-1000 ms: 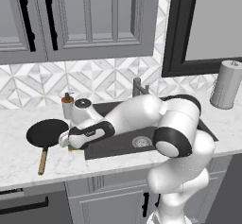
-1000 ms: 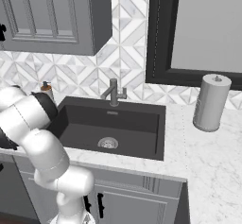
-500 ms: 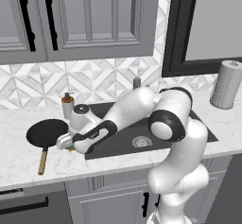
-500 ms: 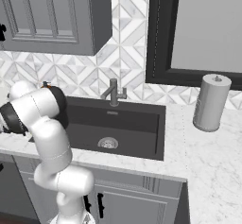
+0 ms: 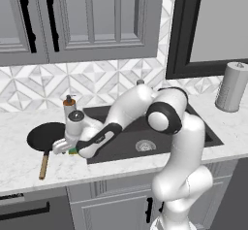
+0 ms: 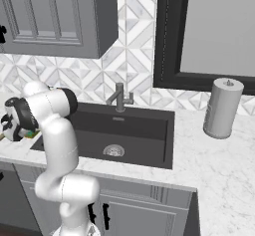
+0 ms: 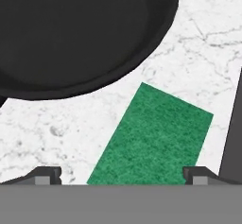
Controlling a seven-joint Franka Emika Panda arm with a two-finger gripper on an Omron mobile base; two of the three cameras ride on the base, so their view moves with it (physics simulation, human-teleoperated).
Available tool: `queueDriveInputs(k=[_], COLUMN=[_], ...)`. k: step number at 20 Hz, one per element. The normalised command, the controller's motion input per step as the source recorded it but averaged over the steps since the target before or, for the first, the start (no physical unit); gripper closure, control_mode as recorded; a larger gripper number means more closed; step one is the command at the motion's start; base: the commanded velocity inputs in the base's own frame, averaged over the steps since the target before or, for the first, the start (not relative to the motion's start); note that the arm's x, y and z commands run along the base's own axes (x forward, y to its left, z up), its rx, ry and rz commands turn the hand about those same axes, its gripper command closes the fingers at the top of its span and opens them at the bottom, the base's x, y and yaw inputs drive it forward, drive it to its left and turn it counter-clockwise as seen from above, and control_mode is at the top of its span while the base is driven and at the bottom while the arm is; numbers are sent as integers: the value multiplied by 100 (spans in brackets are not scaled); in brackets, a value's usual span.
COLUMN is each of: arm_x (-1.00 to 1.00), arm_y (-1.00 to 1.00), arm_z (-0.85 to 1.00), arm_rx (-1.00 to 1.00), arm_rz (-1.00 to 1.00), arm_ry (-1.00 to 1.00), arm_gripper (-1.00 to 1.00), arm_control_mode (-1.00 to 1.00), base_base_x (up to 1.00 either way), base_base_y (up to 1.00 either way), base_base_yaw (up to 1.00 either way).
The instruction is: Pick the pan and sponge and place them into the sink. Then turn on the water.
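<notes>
two dark fingertips of the gripper (image 7: 123,175) stand wide apart with nothing between them, poised right over the sponge (image 7: 153,135). the sponge lies flat on the white marble counter (image 7: 189,53), green side up, its near end falling between the spread tips. it looks light and soft, so i judge a squeeze across its short width will hold it; the scrubby top should not slip, and nothing about it can break.

just beyond it sits the pan (image 7: 80,34), black and shallow, its rim close to the sponge's far corner but not touching. the pan looks stiff and far heavier, and i judge its slim wooden handle (image 5: 43,163) is the natural place to take hold, though gripped there the round body may sag. the rim wall is another option.

further along, in the left base view, the gripper (image 5: 65,146) hangs low at the counter's edge beside the sink (image 5: 208,136), which is dark with a round metal drain. the faucet (image 6: 119,96) stands behind the basin, and i see no stream falling from it.
</notes>
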Motion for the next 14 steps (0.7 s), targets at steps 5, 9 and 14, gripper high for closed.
queueDriveInputs(k=[5, 9, 14], arm_x=[11, 13, 7], arm_y=[0, 0, -1], arm_z=[-14, -7, -11], arm_rx=[-1, -2, -2], arm_rz=[-9, -10, -11], arm_ry=[0, 0, 0], arm_gripper=[-100, -100, -100], arm_control_mode=[-100, -100, -100], base_base_x=[0, 0, 0], base_base_y=[0, 0, 0], base_base_yaw=[0, 0, 0])
